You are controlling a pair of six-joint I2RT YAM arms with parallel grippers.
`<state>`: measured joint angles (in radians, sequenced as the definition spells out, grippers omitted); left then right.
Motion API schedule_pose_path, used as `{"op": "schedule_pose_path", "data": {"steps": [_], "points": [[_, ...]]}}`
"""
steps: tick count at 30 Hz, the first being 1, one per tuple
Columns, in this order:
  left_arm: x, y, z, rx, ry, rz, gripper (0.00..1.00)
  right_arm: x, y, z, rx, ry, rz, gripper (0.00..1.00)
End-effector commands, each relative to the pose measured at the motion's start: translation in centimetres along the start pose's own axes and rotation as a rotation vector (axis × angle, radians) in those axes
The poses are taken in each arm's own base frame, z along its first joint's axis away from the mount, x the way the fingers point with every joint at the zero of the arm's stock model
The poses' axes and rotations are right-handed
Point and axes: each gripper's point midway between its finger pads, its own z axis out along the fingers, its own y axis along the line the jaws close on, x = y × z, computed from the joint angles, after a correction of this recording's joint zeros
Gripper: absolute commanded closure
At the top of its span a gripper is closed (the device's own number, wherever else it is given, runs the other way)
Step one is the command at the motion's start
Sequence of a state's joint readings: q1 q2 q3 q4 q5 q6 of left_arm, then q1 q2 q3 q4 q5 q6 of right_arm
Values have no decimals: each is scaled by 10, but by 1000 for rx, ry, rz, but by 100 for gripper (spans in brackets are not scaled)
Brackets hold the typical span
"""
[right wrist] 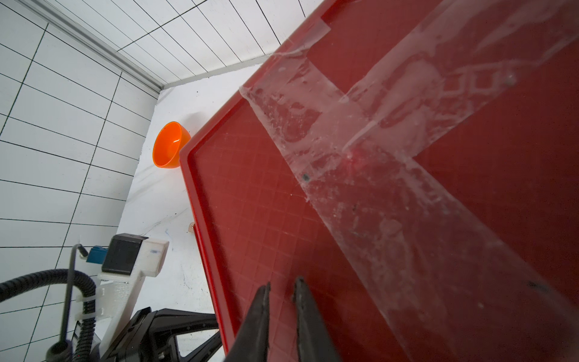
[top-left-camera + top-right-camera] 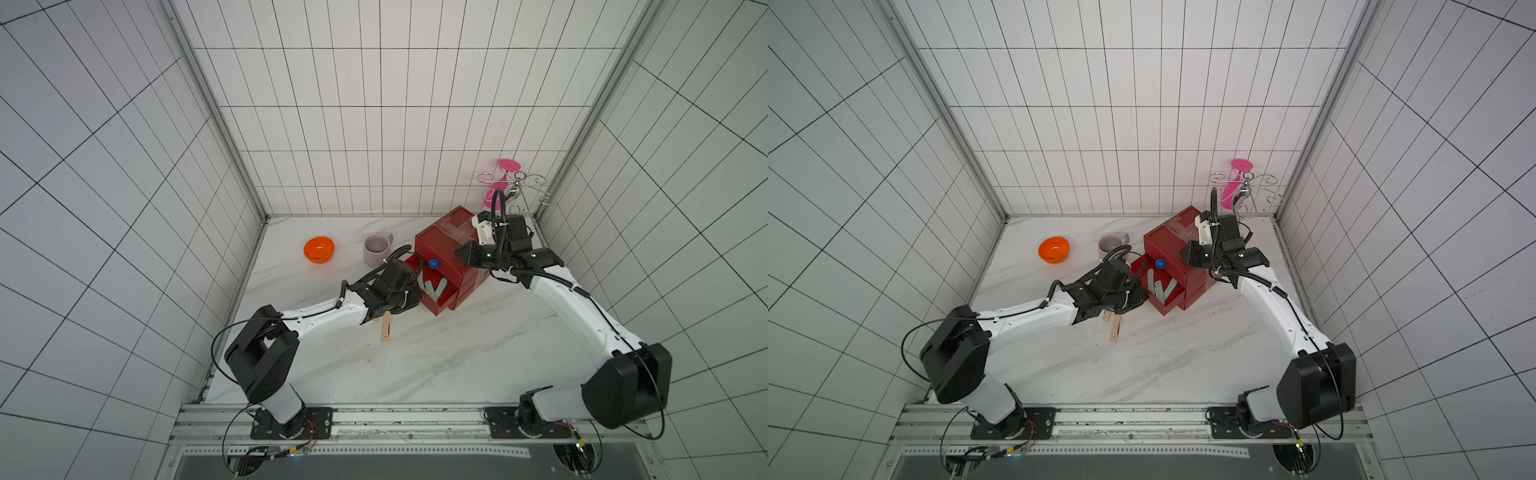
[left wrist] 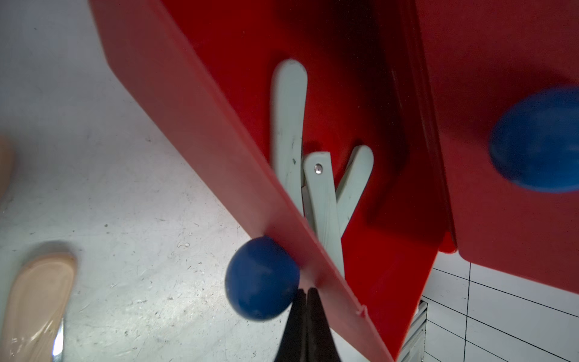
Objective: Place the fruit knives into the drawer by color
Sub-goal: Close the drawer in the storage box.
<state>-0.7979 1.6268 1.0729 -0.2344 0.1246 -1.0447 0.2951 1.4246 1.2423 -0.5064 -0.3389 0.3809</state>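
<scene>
The red drawer chest (image 2: 440,245) (image 2: 1167,245) stands at the back right of the table. One low drawer (image 2: 436,305) is pulled out, and three pale mint fruit knives (image 2: 432,286) (image 2: 1160,286) (image 3: 288,125) lie in it. My left gripper (image 3: 306,291) is shut and empty, its tips against that drawer's front (image 3: 219,141) beside its blue knob (image 3: 261,277). Peach-pink knives (image 2: 386,328) (image 2: 1115,328) (image 3: 37,297) lie on the table under my left wrist. My right gripper (image 1: 282,285) rests over the chest's taped top (image 1: 344,141), jaws slightly apart with nothing between them.
An orange bowl (image 2: 319,249) (image 1: 169,147) and a pale mauve mug (image 2: 377,249) sit left of the chest. A wire rack with a pink glass (image 2: 509,183) stands in the back right corner. Tiled walls enclose the table on three sides.
</scene>
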Motion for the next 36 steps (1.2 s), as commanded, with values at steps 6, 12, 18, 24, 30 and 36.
{"op": "schedule_pose_path", "data": {"steps": [6, 12, 18, 24, 30, 36], "points": [[-13, -23, 16, 77, -34, -26, 100, 154, -63, 14, 244, 588, 165, 81], [-16, -31, 31, 102, -28, -39, 100, 155, -63, 15, 244, 591, 168, 81], [-24, -42, 40, 140, -45, -54, 100, 156, -64, 14, 245, 593, 169, 81], [-29, -52, 48, 176, -56, -68, 100, 158, -64, 14, 246, 598, 170, 81], [-30, -59, 57, 220, -49, -89, 100, 159, -64, 14, 244, 600, 170, 81], [-31, -67, 58, 283, -63, -108, 100, 160, -63, 14, 236, 604, 174, 81]]}}
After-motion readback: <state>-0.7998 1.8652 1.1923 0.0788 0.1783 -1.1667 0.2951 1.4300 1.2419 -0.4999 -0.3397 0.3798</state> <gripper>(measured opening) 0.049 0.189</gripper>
